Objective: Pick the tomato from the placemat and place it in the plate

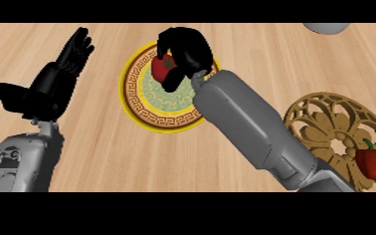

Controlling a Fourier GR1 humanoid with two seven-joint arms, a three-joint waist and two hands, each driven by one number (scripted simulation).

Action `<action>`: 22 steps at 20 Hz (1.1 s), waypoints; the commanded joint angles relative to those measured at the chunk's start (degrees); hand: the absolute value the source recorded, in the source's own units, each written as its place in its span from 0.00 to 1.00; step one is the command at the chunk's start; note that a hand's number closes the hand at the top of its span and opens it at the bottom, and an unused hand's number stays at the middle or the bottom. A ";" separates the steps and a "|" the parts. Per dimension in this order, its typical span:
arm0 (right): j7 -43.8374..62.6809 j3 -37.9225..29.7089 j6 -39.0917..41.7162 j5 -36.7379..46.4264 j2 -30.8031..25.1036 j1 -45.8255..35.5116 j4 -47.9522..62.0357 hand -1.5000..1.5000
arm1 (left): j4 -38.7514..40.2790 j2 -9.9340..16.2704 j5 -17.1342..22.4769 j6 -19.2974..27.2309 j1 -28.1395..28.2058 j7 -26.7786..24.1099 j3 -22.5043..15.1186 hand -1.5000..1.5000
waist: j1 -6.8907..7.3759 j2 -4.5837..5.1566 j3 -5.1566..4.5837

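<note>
Held over the yellow-rimmed plate (pixel 140 107) at the counter's centre: the red tomato (pixel 163 67), green stem cap facing up toward the viewer, gripped in the curled black fingers and thumb of the right hand (pixel 185 50). Positioned above the plate's upper half, toward twelve o'clock of its pale green centre; whether touching the dish or just clear of it, impossible to tell. Long axis of the tomato hard to judge with fingers wrapped over much of it. Stretched in from five o'clock across the plate's right rim, the grey right forearm (pixel 253 129). Seen on the plate besides the tomato: only its Greek-key border and patterned middle. At four o'clock, the gold openwork placemat (pixel 323 119), partly cut off by the frame, with a second red item topped by a green stem (pixel 367 159) on its lower right edge. Rested at nine o'clock, fingers straight and pointing up: the left hand (pixel 62 74), released. Visible at one o'clock, the edge of a grey object (pixel 327 28). Underneath all, the light wooden counter (pixel 110 159).
</note>
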 commanded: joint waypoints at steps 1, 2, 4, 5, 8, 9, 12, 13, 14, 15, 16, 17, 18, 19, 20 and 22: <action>-3.24 3.59 -2.58 -5.78 0.13 -3.37 10.30 1.00 | 0.32 0.35 1.00 -1.60 -1.65 -0.06 0.12 0.50 | 1.32 0.33 -0.01; -0.93 1.93 -6.70 -7.61 0.13 -3.85 11.30 1.00 | 0.07 -0.40 -0.17 -1.00 -0.35 -1.92 -0.78 0.50 | 2.48 0.62 -0.02; -0.29 3.31 -8.23 -11.77 0.13 -3.17 11.66 0.00 | -2.40 -0.84 -0.64 -0.25 0.65 0.92 -1.59 0.50 | 2.23 0.29 0.02; -0.69 3.55 -7.58 -13.08 0.14 -5.82 13.68 0.00 | 1.70 0.54 0.63 -1.73 -3.01 -0.47 0.32 0.50 | 2.30 0.66 -0.02; -5.69 5.36 -8.82 -18.66 0.14 -1.96 13.62 0.00 | -1.39 0.15 0.39 -0.86 -1.60 1.08 0.07 0.50 | 2.50 0.47 0.04; -3.56 6.58 -8.63 -20.92 0.14 -4.17 12.56 0.00 | 0.60 0.32 0.04 -2.18 -1.72 -0.70 -0.73 0.50 | 3.76 0.80 0.00; -10.03 5.32 -11.73 -24.95 0.14 -3.46 13.06 0.00 | 1.56 0.15 0.17 -1.76 -3.48 -0.12 -0.24 0.50 | 3.39 0.93 0.03; -9.52 4.89 -13.95 -25.96 0.14 -4.61 12.79 0.00 | 0.75 -0.16 1.22 -1.77 -2.73 -0.60 0.45 0.50 | 3.94 0.88 0.02; -13.93 2.61 -14.70 -26.44 0.14 -3.89 14.30 0.00 | 0.61 0.38 2.00 -2.27 -4.31 2.56 0.59 0.50 | 3.11 0.91 0.08; -14.23 2.52 -16.31 -27.80 0.14 -4.02 13.93 0.00 | -1.15 -1.25 0.28 -0.69 -1.99 1.03 -0.94 0.50 | 3.11 0.66 0.07; -13.07 3.23 -19.77 -29.63 0.14 -3.95 11.85 0.00 | 0.29 -1.57 -0.38 -0.94 -2.11 0.24 -1.72 0.50 | 3.73 0.80 0.05; -13.05 2.71 -19.69 -30.87 0.14 -6.00 12.78 0.00 | 0.95 0.17 0.71 -2.84 -1.62 -0.94 -0.40 0.50 | 3.70 0.81 0.01; -17.98 1.82 -20.88 -32.90 0.14 -1.66 11.29 0.00 | 3.25 0.12 0.99 -1.67 -4.03 -0.10 1.08 0.50 | 2.47 0.91 0.06; -17.85 1.26 -21.05 -35.03 0.14 -2.99 10.68 0.00 | -0.56 -1.42 -1.01 -0.54 -0.82 0.02 -1.65 0.50 | 3.15 0.55 0.08; -18.32 -0.67 -18.89 -36.88 0.14 -5.47 11.70 0.00 | 0.79 -0.19 0.36 -1.61 -0.99 -0.48 0.19 0.50 | 2.66 0.60 0.05; -20.72 -0.82 -20.52 -40.19 0.14 -2.92 11.41 0.00 | -1.53 0.29 0.55 -1.67 1.31 -0.80 0.76 0.50 | 2.24 0.25 0.06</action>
